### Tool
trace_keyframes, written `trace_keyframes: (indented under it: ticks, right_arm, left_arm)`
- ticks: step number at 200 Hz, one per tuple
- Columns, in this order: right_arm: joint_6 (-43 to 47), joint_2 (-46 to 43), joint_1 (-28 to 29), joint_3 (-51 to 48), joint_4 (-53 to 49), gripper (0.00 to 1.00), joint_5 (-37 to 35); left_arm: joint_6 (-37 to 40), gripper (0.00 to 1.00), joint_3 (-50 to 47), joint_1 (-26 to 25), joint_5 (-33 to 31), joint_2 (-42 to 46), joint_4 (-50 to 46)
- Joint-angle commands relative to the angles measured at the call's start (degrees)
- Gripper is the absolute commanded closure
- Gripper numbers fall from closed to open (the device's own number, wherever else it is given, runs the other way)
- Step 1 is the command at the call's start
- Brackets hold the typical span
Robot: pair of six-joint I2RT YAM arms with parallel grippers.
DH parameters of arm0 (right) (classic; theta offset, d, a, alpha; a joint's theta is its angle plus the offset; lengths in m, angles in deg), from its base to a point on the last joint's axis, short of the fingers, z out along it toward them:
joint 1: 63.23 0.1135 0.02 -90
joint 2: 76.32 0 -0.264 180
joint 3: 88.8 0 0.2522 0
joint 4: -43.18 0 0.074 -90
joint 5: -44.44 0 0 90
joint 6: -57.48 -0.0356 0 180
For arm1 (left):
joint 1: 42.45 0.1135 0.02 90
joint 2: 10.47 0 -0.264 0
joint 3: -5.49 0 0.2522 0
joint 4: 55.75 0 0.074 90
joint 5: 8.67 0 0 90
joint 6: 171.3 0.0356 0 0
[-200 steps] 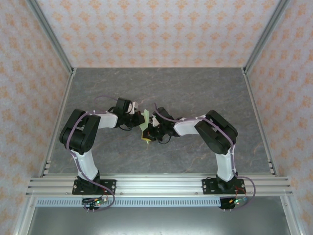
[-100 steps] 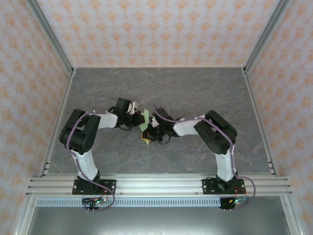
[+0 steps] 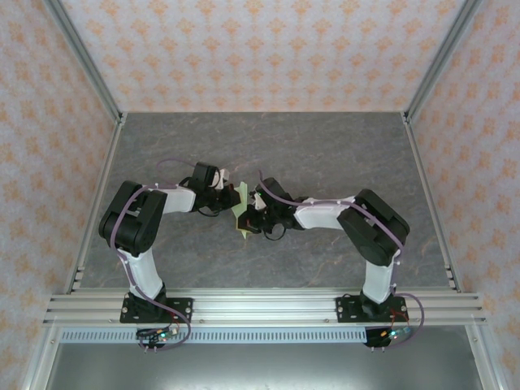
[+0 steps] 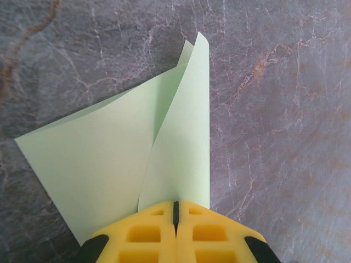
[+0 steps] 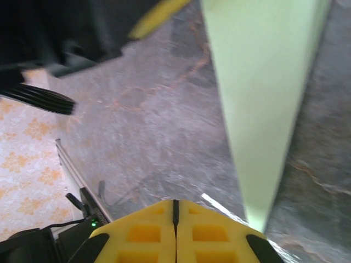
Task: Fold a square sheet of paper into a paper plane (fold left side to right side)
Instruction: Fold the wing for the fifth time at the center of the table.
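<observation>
Left end effector (image 4: 175, 206) pinches the folded pale green paper (image 4: 109, 159); right end effector (image 5: 175, 205) sits closed just beside it.

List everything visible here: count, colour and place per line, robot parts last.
Sheet of paper: one, pale green, partly folded, mid-table between the hands.
Table: one, grey marbled, under everything.
Walls: three, pink with orange pattern, around the table.
Metal rail: one, silver, near edge, under the arm bases.
Arms: two, black and white, left arm and right arm reaching inward.
Hands: two, yellow, both shut, left hand and right hand beside the paper.
</observation>
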Motion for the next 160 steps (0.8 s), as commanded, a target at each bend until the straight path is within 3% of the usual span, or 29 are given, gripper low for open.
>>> trace_keyframes:
  ticks: [1, 120, 160]
  right_arm:
    - [-0.15, 0.22, -0.45, -1.95, 1.14, 0.92, -1.13]
    - [-2.23, 5.55, -0.27, -0.38, 6.34, 0.92, 1.73]
    - [0.45, 6.24, 0.24, 1.81, -2.60, 0.93, 0.03]
  left_arm:
    - [0.39, 1.00, -1.53, -0.15, -4.51, -2.17, -2.19]
    - [0.32, 1.00, -1.67, -0.16, -4.51, -2.30, -1.94]
    - [0.22, 1.00, -1.59, -0.15, -4.59, -2.36, -2.02]
